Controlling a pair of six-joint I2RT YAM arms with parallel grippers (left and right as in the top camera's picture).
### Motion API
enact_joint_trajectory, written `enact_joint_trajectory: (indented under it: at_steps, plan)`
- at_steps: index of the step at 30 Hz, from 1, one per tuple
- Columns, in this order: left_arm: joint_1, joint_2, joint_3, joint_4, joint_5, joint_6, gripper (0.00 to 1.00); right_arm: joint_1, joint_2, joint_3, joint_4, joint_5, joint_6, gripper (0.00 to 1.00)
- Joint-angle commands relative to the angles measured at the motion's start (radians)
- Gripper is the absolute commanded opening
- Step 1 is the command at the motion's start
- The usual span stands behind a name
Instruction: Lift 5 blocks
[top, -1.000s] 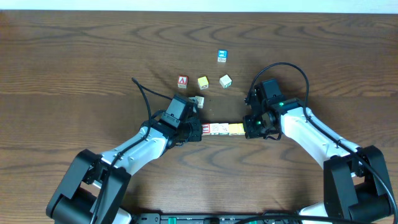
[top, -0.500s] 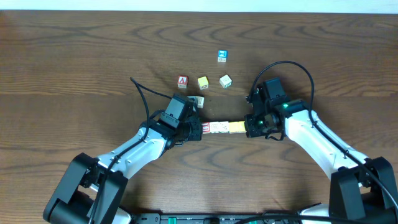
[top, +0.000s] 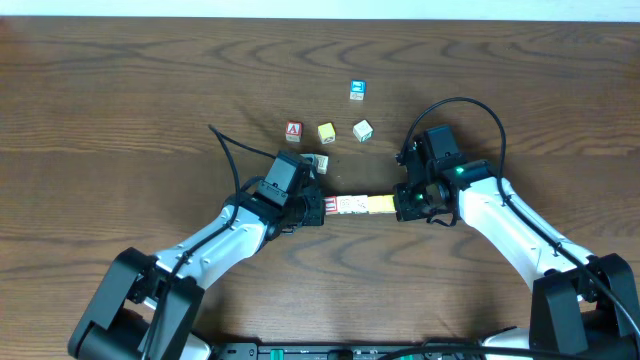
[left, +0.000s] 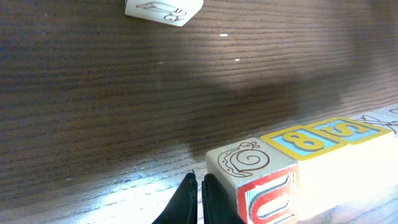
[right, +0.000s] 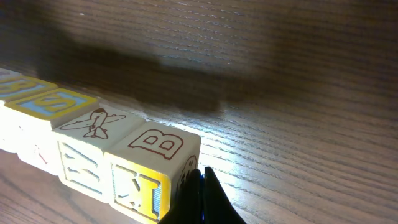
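Left gripper (left: 199, 188) beside red U-faced block (left: 268, 198)

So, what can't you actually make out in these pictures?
- Overhead: the row of blocks is too small to tell apart, its ends covered by the left gripper and right gripper.
- Overhead: a pale block is half hidden behind the left arm.
- Left wrist: the row's far end runs off the right edge; a white block is cut by the top edge.
- Right wrist: the row runs off the left edge.

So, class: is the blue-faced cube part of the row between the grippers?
No, the blue-faced cube lies alone, well apart from the row.
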Motion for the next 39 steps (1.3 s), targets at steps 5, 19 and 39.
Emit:
enact_joint_trajectory:
  at_steps: [5,19,39]
  plan:
    - [-0.024,-0.072,0.027,0.020,0.119,0.021,0.07,0.044,-0.023,0.014,0.014,-0.171,-0.011,0.01]
    - [-0.024,-0.072,0.027,0.001,0.119,0.021,0.07,0.044,-0.046,0.014,0.014,-0.171,-0.011,0.01]
    - [-0.024,-0.097,0.027,-0.003,0.119,0.021,0.07,0.044,-0.048,0.014,0.013,-0.172,-0.011,0.01]
